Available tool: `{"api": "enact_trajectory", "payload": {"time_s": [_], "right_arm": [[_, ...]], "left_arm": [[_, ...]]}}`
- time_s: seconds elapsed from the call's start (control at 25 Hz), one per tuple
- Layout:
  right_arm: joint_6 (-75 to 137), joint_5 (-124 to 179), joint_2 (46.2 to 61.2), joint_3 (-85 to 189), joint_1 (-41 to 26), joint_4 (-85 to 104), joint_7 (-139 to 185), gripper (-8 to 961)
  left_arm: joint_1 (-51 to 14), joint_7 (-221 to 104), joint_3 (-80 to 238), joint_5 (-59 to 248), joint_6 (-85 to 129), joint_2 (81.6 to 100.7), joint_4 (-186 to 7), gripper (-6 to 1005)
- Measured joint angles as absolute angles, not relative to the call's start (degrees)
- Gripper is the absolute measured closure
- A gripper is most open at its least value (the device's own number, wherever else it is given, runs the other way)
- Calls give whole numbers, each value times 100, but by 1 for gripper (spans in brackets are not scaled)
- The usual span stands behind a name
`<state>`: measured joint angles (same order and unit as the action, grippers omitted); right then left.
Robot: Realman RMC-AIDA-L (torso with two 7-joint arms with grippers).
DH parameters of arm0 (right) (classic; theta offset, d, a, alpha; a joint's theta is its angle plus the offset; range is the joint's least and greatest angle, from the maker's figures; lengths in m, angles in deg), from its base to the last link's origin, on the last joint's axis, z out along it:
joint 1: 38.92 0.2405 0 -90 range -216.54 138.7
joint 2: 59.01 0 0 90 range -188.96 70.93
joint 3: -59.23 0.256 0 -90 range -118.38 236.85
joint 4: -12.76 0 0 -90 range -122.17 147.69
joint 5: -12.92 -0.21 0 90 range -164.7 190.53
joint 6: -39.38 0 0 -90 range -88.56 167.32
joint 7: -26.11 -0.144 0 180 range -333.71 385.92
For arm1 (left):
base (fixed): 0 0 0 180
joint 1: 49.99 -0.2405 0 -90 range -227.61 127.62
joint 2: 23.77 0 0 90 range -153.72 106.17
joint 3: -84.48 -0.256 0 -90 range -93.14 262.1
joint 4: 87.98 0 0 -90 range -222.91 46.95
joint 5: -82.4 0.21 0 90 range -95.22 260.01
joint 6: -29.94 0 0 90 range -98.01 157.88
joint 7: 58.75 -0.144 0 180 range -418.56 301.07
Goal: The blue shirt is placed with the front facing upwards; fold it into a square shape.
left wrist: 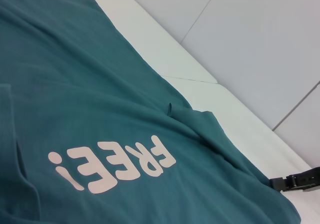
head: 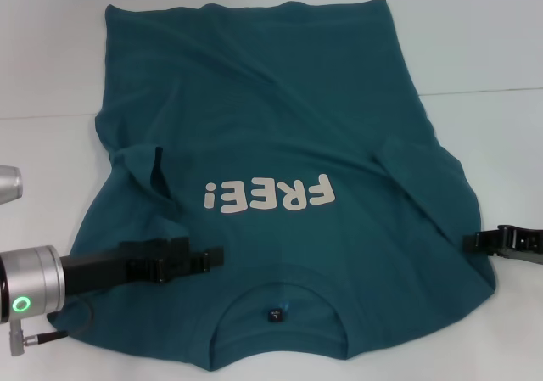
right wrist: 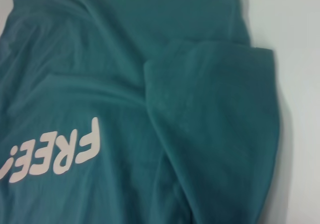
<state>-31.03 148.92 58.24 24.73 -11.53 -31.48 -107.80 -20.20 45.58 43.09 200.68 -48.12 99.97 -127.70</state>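
The blue shirt (head: 271,118) lies front up on the white table (head: 492,42), its collar and small dark tag (head: 274,315) nearest me. The white "FREE!" lettering (head: 270,196) reads upside down. Both short sleeves are folded inward over the body, the left sleeve (head: 140,173) and the right sleeve (head: 424,177). My left gripper (head: 216,255) reaches over the shirt's left shoulder, just beside the collar. At the shirt's right shoulder edge is my right gripper (head: 468,243), which the left wrist view also shows at the cloth's edge (left wrist: 276,183). The right wrist view shows the folded sleeve (right wrist: 215,109).
Bare white table surrounds the shirt on the far side and to the right. A seam in the tabletop (head: 501,91) runs across behind the shirt's right side. The shirt's collar lies close to the table's front edge.
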Motion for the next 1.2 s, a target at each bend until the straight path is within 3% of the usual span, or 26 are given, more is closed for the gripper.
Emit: {"api": "enact_trajectory", "payload": {"time_s": [0.24, 0.68, 1.2], "right_arm": [[-3021, 14892, 5817, 2496, -1146, -3122, -10777, 648], [-2962, 14896, 5797, 2455, -1117, -3107, -10775, 937], [-3352, 14411, 5836, 2510, -1166, -3151, -10246, 932]], "left_arm": [[-2017, 4558, 4309, 20068, -4811, 9998, -12770, 121], [-2002, 4558, 4309, 20069, -4762, 9998, -12770, 122], [-2002, 4558, 4335, 20069, -4758, 9989, -12770, 122]]}}
